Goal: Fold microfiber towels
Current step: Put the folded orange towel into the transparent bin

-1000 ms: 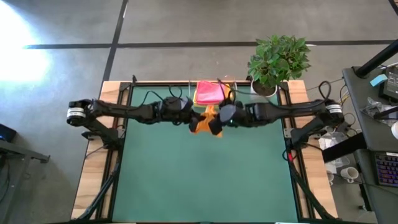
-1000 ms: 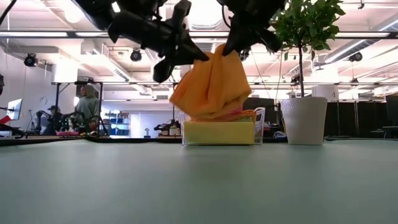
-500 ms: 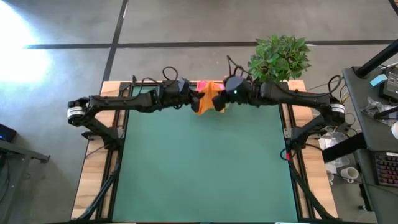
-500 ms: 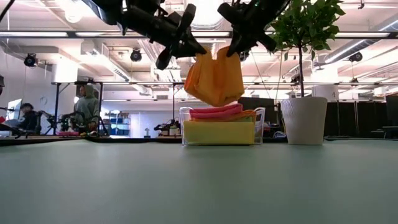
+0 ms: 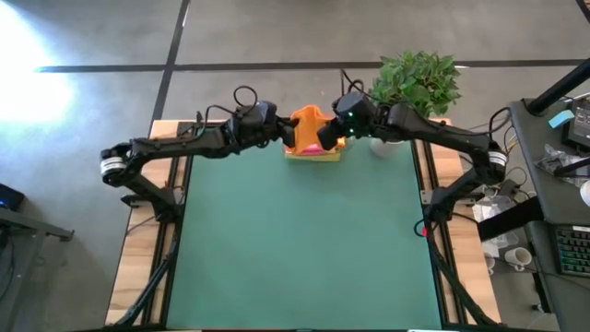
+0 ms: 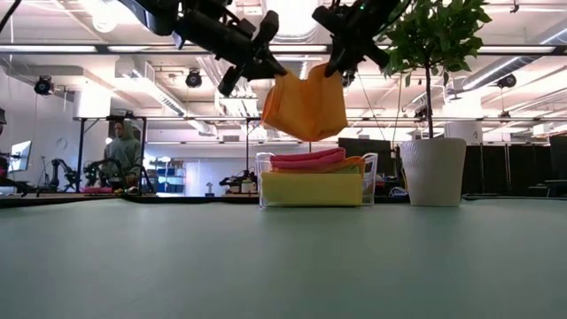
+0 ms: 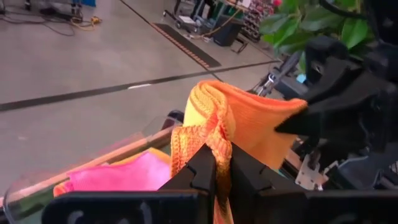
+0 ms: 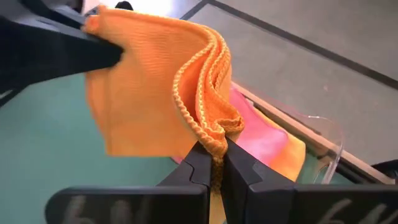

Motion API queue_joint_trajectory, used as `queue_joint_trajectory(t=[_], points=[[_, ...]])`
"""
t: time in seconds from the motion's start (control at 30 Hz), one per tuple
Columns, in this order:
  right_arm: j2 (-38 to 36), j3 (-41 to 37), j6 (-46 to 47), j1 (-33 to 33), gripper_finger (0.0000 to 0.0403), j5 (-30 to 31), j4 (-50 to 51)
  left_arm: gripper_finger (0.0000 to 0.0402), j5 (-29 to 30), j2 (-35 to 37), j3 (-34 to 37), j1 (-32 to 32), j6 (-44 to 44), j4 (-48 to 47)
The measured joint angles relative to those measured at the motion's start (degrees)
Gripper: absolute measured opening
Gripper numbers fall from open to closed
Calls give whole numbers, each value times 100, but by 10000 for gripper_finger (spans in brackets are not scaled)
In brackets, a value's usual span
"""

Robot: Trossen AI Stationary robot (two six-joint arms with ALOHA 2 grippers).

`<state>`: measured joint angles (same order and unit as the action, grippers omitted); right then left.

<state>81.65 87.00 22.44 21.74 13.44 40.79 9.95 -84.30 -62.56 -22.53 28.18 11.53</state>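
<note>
An orange microfiber towel (image 6: 306, 106), folded, hangs between my two grippers above a clear bin (image 6: 312, 182) at the table's far edge. The bin holds a stack of folded towels: pink (image 6: 306, 159) on top, orange and yellow (image 6: 310, 189) below. My left gripper (image 6: 270, 69) is shut on the towel's left top corner, my right gripper (image 6: 332, 69) on its right top corner. The towel also shows in the high view (image 5: 307, 129). My left gripper pinches the towel's upper corner (image 7: 214, 140) between its two fingers, several layers bunched together. It comes slanting down from the table's left side. The towel hangs clear below it, above the bin. My right gripper pinches the towel's other upper corner (image 8: 214, 142) between its two fingers, several stitched edges gathered. It comes slanting down from the table's right side. The towel hangs below, its top edge sagging slightly between the grippers, clear of the stack.
A potted plant (image 5: 412, 88) in a white pot (image 6: 432, 171) stands right of the bin at the far right corner. The green mat (image 5: 304, 240) covers the table toward the near edge. People stand in the room beyond the table (image 6: 120, 151).
Both grippers have carried the orange towel from over the mat's far middle toward the table's far edge and upward. The towel has lifted clear and now hangs above the bin's stack, still folded and held at both top corners.
</note>
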Motion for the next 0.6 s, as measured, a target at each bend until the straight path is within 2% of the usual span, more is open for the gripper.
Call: queue_joint_trajectory(t=[0.3, 0.6], points=[[-2, 148, 46, -5, 8, -43, 449, 10, 51, -471, -258, -2, 298, -10], [138, 138, 305, 123, 8, -44, 688, 10, 661, -575, -258, -62, 309, -467]])
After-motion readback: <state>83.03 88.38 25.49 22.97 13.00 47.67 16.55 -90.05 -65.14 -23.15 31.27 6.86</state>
